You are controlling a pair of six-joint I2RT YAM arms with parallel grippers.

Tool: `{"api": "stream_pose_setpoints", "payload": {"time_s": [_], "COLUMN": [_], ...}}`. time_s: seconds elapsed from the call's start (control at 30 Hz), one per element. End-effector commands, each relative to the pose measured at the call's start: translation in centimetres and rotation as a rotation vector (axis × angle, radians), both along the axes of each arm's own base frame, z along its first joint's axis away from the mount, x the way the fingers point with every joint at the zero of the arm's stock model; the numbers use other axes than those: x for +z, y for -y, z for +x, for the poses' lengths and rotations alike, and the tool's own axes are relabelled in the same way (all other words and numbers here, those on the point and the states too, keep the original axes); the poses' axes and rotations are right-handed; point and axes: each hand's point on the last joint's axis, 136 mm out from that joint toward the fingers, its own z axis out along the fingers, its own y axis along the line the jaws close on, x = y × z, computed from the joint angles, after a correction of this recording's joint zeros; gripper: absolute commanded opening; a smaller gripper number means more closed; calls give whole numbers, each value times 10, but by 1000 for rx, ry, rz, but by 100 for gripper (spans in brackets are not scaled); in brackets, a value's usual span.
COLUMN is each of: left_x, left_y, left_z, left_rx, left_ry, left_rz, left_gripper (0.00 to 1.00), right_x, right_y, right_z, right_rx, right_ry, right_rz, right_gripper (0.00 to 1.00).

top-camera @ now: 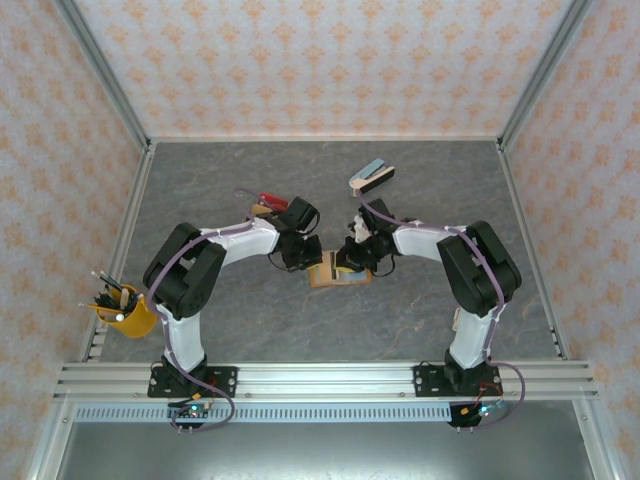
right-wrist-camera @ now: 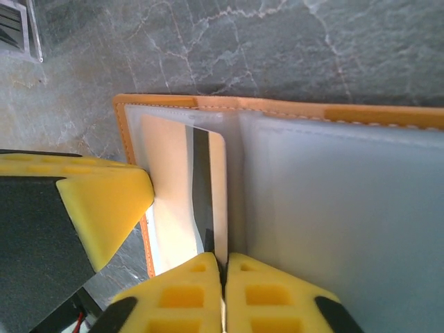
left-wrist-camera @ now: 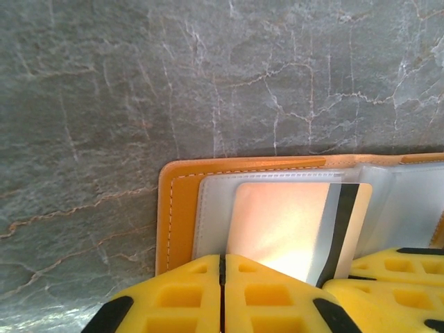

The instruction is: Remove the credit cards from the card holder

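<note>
Card holder (top-camera: 338, 275) is lying opened flat near the middle of the grey marbled table (top-camera: 420, 330), orange-tan cover down and clear pockets facing up. Both arms are leaning in over it from my end, with the left gripper (top-camera: 300, 252) sitting at its 10 o'clock side and the right gripper (top-camera: 355, 255) at roughly 1 o'clock.

On the left wrist cam, the left gripper (left-wrist-camera: 222, 260) is showing its yellow fingers pressed together with no gap, parked right at the holder's (left-wrist-camera: 177, 208) end pocket. On the right wrist cam, the right gripper (right-wrist-camera: 223, 260) is looking the same, jaws fully together, tips touching the sleeve edge of the holder (right-wrist-camera: 132, 111). I honestly can't tell if anything is pinched in either one.

Elsewhere on the table, a yellow pen cup (top-camera: 130, 315) is standing at 8 o'clock, a grey-blue wedge thing (top-camera: 370, 177) at 12 o'clock, and a small red and tan pile (top-camera: 265, 203) at 11 o'clock.

One card (left-wrist-camera: 291, 222) with a black stripe is sticking partway out of its pocket, stripe (right-wrist-camera: 201, 180) running toward the right fingertips.
</note>
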Motion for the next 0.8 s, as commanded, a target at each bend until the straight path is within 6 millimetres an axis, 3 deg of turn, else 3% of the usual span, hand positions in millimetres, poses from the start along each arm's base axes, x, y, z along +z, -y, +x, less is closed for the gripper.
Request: {"api": "stream_pose_setpoints", "payload": {"time_s": [0.0,0.17,0.37,0.6,0.77], "left_x": [-19,-7,9,65,109], "left_y": [-16,-15,-1,9,6], "left_z": [-12,-8,0,13,17], "left_rx": [2,10,-2,-26,-31], "left_ry": [-54,-28,13,135,238], "left_rz": [87,63,-31,-172,-325], "left_gripper": [12,20,27,42,63], "right_x": [0,3,23,64,109], "right_y": [1,20,34,46,48], "right_z": [6,4,-1,-1,2], "right_rx": [-6,-48,-52,-55,-41], "right_ry": [27,32,70,166,261], "right_rz": [-4,-1,30,105,242], "right_gripper": [3,0,0,0,0]}}
